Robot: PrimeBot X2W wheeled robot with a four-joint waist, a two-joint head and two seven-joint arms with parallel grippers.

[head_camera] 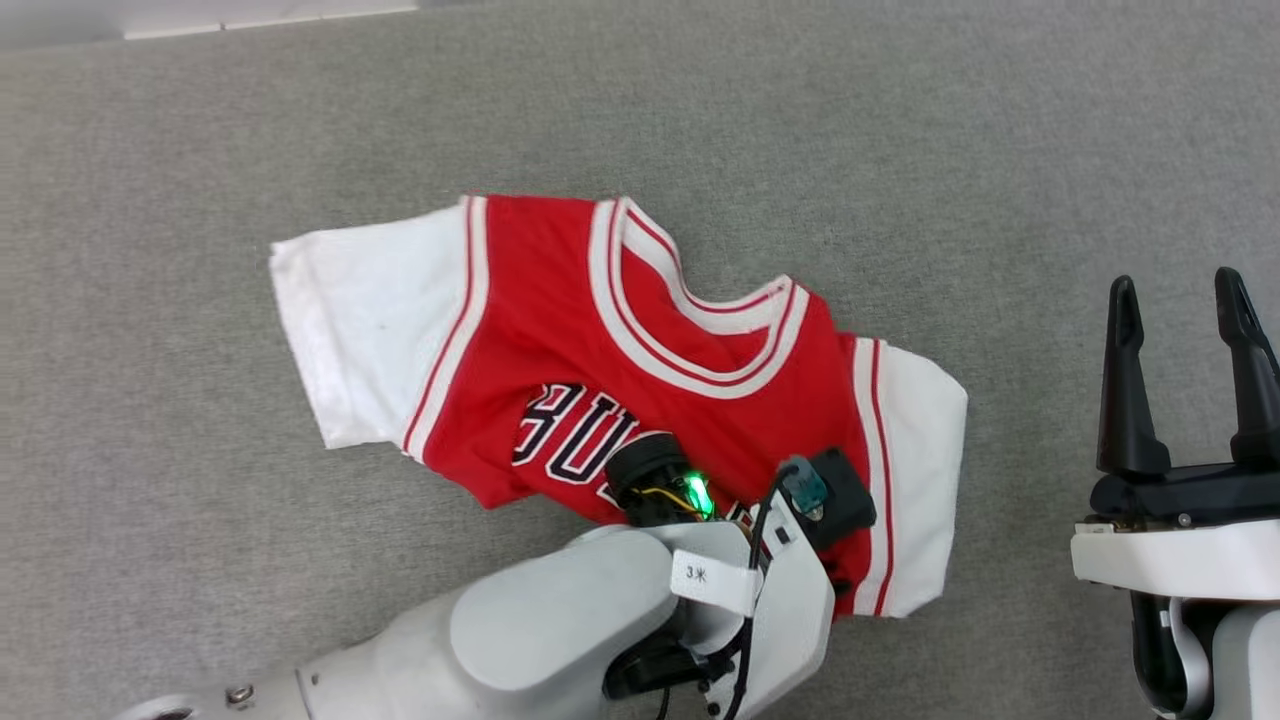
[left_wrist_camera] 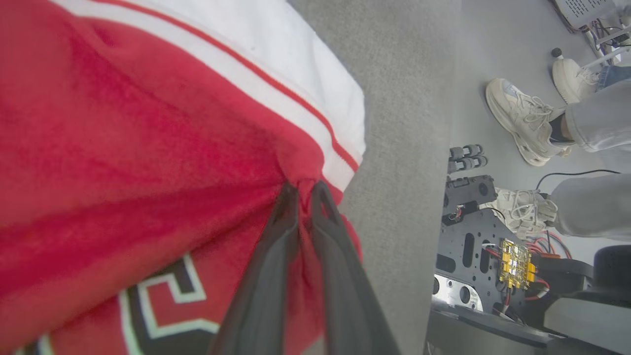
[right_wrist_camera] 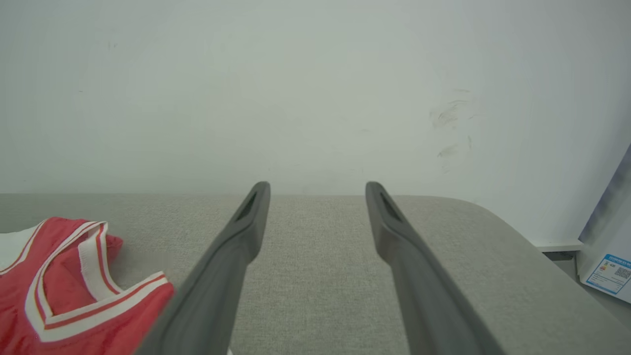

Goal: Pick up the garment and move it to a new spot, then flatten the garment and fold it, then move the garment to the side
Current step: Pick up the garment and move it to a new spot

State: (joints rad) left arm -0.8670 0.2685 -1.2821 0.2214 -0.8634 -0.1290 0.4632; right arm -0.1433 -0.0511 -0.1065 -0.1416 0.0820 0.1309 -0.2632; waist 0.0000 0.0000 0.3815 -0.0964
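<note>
The garment [head_camera: 560, 300], a red jersey with white short sleeves and striped neck trim, lies crumpled on the grey cloth surface [head_camera: 200, 150], neck away from me. Part of its black lettering shows beside my left arm's wrist [head_camera: 740, 560], which covers the shirt's lower edge. In the left wrist view my left gripper [left_wrist_camera: 304, 190] is shut on a pinched fold of the red garment [left_wrist_camera: 123, 123] near its white sleeve. My right gripper [head_camera: 1180, 290] stands open to the right of the shirt, apart from it. The right wrist view has the right gripper [right_wrist_camera: 318, 190] over bare cloth, with the garment [right_wrist_camera: 59, 291] at lower left.
The grey surface [right_wrist_camera: 320, 276] ends at a white wall [right_wrist_camera: 296, 88] beyond it and rounds off at the right. In the left wrist view a person's feet [left_wrist_camera: 517, 118] in pale shoes stand on the floor beside the robot's dark base [left_wrist_camera: 473, 246].
</note>
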